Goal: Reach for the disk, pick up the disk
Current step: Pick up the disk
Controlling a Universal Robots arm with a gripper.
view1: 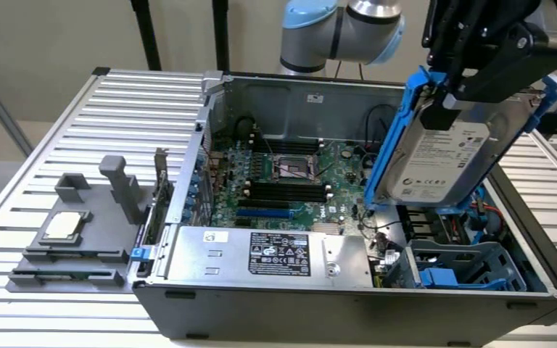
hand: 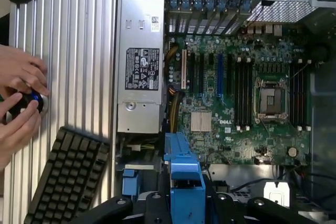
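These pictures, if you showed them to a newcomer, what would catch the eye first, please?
Most striking is the disk in its blue carrier, held tilted in the air by the gripper above the open computer case, at the exterior view's right. Next comes the green motherboard lying bare inside the case. In the wrist view, a person's hands rest on a small device beside a black keyboard.
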